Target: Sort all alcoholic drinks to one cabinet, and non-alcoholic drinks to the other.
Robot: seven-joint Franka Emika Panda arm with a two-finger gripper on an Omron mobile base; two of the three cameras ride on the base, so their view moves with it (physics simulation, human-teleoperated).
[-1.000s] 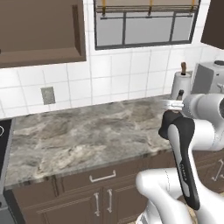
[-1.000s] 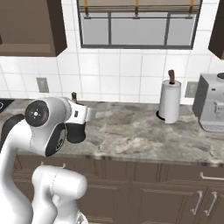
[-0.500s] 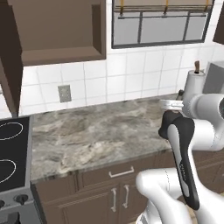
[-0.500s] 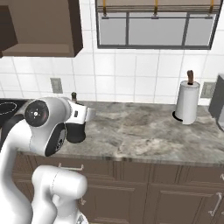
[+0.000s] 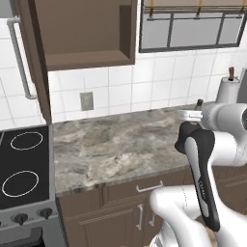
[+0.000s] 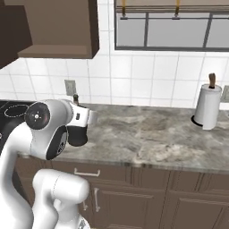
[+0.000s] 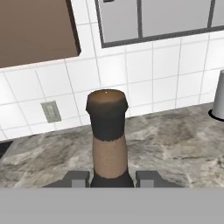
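Above the marble counter (image 7: 175, 135), the gripper (image 7: 112, 178) holds the brown beer bottle (image 7: 107, 131) upright, its two fingers pinching the neck from either side. Up and to the left hangs the dark wooden wall cabinet (image 5: 84, 34), its door (image 5: 31, 58) swung open and the long grey handle (image 5: 18, 58) showing. A paper towel roll (image 6: 208, 107) stands on the counter far to the right.

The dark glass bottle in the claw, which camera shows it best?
The hand view: the dark glass bottle rises between the claw tips. In the left base view only its top peeks out; in the right base view, top and dark body.
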